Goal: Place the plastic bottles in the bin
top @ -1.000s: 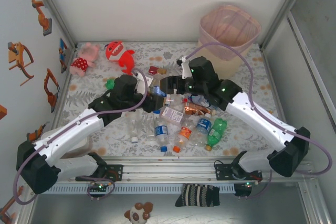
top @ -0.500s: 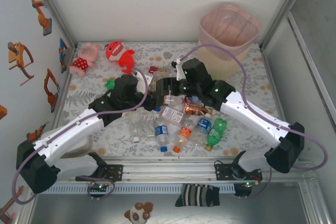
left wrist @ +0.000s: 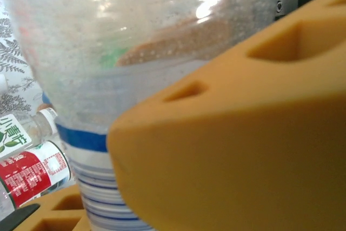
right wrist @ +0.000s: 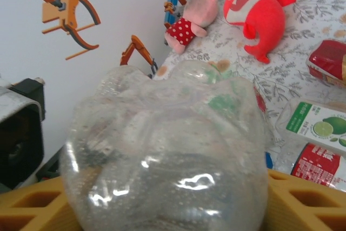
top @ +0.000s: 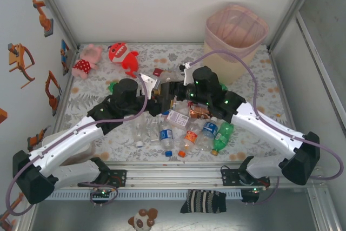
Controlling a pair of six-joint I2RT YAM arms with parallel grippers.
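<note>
Clear bottle [left wrist: 135, 41] clamped by left end effector [top: 154, 97]. Base straddled by right end effector [right wrist: 167, 204], grip unclear. Bin [top: 236, 31] at 1 o'clock.

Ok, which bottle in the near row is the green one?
The green bottle at the row's right end, lying beside a blue-labelled clear bottle. The others in that row are clear plastic.

Orange pincer fingers [left wrist: 232, 150] clamp a clear blue-striped bottle [left wrist: 124, 41]; red-labelled bottle [left wrist: 32, 174] lies lower left
</note>
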